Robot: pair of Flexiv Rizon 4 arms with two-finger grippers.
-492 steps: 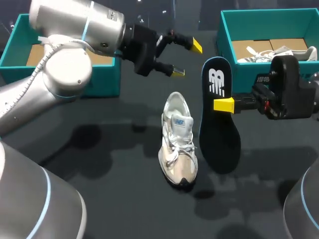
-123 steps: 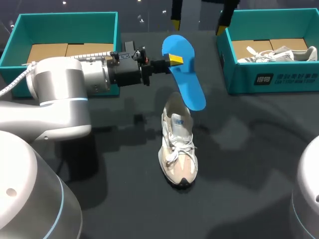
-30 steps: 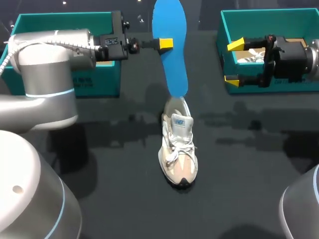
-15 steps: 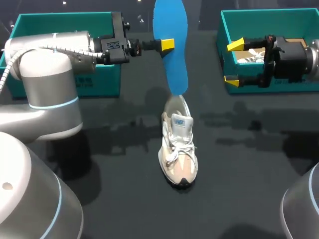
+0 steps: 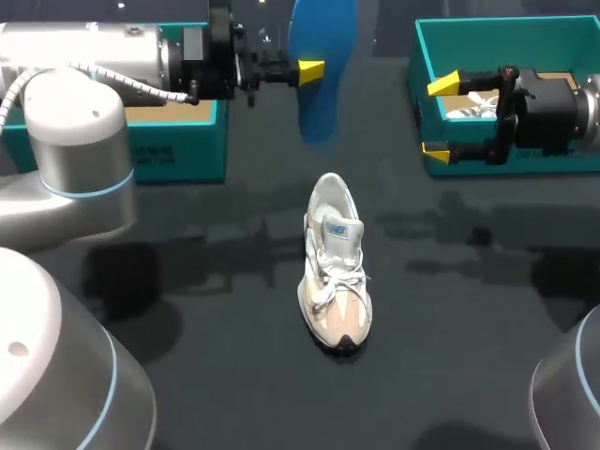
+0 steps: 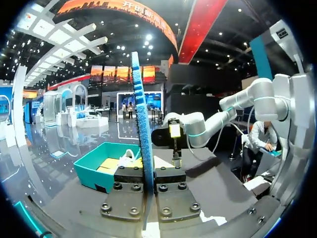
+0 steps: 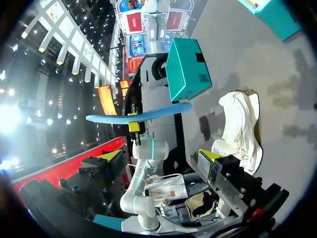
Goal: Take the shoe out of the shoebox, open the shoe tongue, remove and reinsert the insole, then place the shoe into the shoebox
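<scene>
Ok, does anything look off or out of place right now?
Nothing is damaged or spilled. The only thing out of place is the insole, held in the left gripper in the air beyond the heel of the shoe, clear of it. The shoe itself stands upright.

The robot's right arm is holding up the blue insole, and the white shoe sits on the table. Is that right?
Not quite. The head view shows the left gripper holding up the blue insole, not the right arm. The right gripper has its fingers open with nothing between them. The white shoe does sit on the table.
</scene>
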